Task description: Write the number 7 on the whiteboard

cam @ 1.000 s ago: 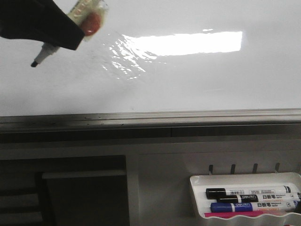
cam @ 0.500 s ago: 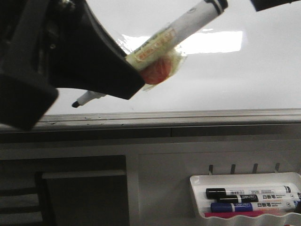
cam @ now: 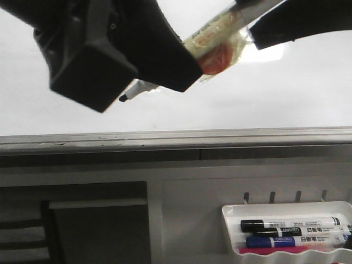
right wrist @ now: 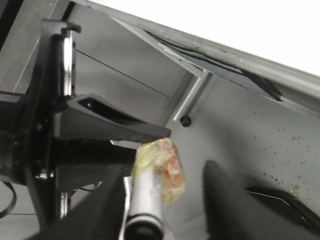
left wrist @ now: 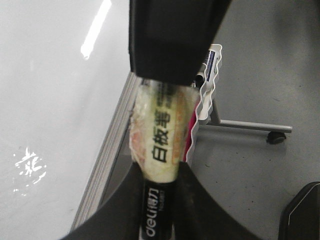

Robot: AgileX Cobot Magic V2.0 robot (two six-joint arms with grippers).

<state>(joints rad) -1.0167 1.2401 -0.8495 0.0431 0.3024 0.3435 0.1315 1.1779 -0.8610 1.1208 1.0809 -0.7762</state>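
My left gripper [cam: 176, 66] is shut on a whiteboard marker [cam: 217, 33] wrapped in yellowish tape with an orange patch. It holds the marker slanted in front of the whiteboard [cam: 247, 99], black tip [cam: 122, 99] pointing down-left, off the surface. In the left wrist view the marker [left wrist: 160, 145] sits clamped between the fingers [left wrist: 125, 200], with the whiteboard [left wrist: 50, 100] beside it. My right gripper [cam: 250, 19] is open at the marker's rear end; in the right wrist view its fingers [right wrist: 225, 200] straddle the marker [right wrist: 147, 200] without closing. The number 7 is out of view.
The board's grey metal edge strip [cam: 176, 136] runs across below the grippers. A small white tray [cam: 228, 220] hangs at the lower right, holding black, blue and pink markers [cam: 291, 225]. The grey floor and a caster foot [left wrist: 272, 136] show in the left wrist view.
My left gripper has carried the marker from the far upper left toward the middle and nearer the camera. My right gripper has come in at the marker's rear end.
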